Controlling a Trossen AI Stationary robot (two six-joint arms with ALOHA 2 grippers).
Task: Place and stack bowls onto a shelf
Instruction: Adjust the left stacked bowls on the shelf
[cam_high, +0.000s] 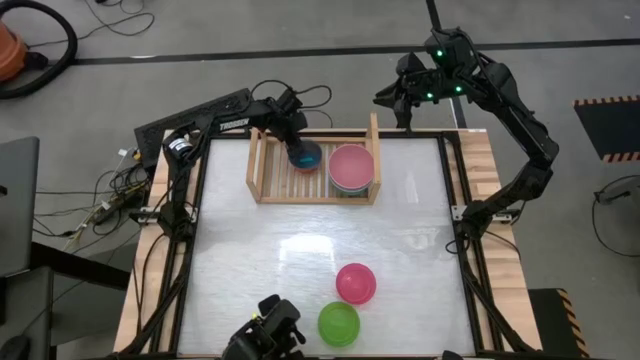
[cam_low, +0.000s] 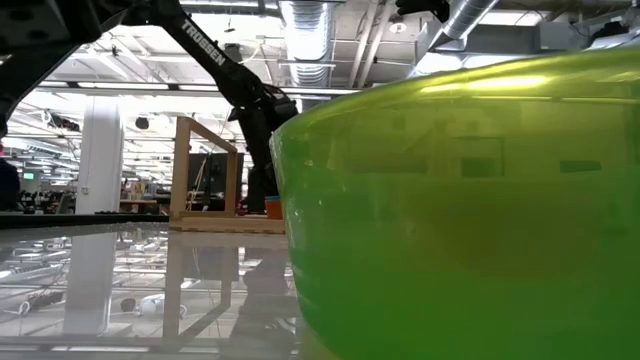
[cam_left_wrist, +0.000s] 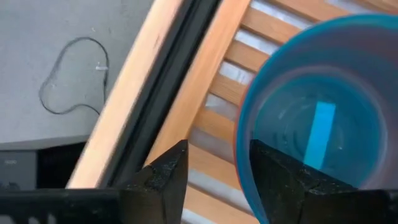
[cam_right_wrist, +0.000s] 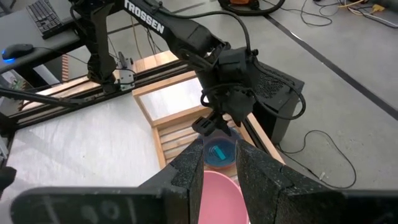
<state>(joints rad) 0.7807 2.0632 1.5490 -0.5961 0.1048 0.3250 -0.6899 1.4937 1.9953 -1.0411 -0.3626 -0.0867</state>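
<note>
Left tool (cam_high: 300, 148) closing on blue bowl's (cam_high: 305, 154) rim, inside shelf (cam_high: 262, 160), far side of worktop. Pink stack (cam_high: 351, 166) shelved beside it. Magenta bowl (cam_high: 355, 283) and lime bowl (cam_high: 338, 324) remain near edge. Right tool (cam_right_wrist: 219, 163) waits, slightly parted, empty.

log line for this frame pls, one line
left gripper: on blue bowl rim over shelf | right gripper: idle behind shelf | magenta bowl, lime bowl: on table

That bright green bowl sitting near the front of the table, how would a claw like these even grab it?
Probably by the rim. The lime green bowl sits upright, mouth open to the ceiling, apart from the magenta bowl beside it. A gripper could come straight down and pinch the thin wall, one finger inside and one outside. Its rounded sides look too wide to span.
</note>
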